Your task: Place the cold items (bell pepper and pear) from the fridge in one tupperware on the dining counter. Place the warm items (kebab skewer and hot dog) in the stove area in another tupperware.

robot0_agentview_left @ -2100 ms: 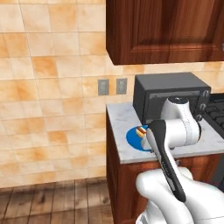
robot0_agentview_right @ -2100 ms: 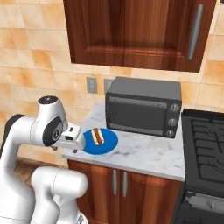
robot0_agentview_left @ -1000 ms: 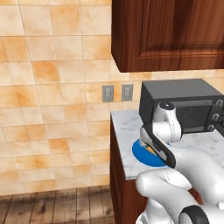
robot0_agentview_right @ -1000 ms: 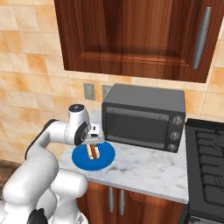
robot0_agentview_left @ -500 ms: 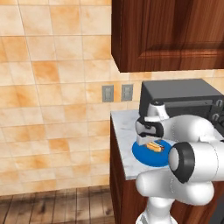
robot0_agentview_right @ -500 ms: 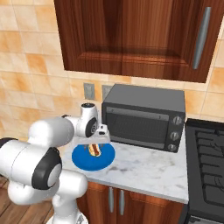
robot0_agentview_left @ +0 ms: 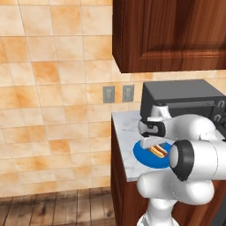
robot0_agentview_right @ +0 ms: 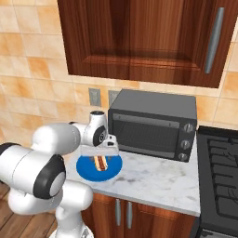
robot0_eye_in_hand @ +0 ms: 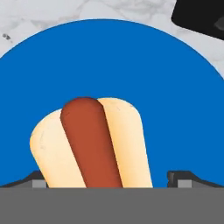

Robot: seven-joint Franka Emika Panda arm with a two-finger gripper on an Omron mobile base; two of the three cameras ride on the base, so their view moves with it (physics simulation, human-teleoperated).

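Observation:
The hot dog (robot0_eye_in_hand: 87,144), a brown sausage in a pale bun, lies on a round blue plate (robot0_eye_in_hand: 109,57) on the marble counter. My gripper (robot0_eye_in_hand: 109,179) hangs open just above it, with one dark fingertip on each side of the bun and not touching it. In the left base view the gripper (robot0_agentview_left: 153,145) points down over the hot dog (robot0_agentview_left: 158,151) and the plate (robot0_agentview_left: 143,158). From the right base view the gripper (robot0_agentview_right: 98,155) sits right over the hot dog (robot0_agentview_right: 98,161) on the plate (robot0_agentview_right: 103,174).
A dark toaster oven stands just behind and to the right of the plate. The stove (robot0_agentview_right: 223,172) lies further right. Wooden cabinets (robot0_agentview_right: 139,37) hang overhead. Wall outlets (robot0_agentview_left: 117,93) sit behind the counter's left end.
The base views shifted as the base drove closer. The arm swung forward and lowered the hand over the plate. The jaws stayed open.

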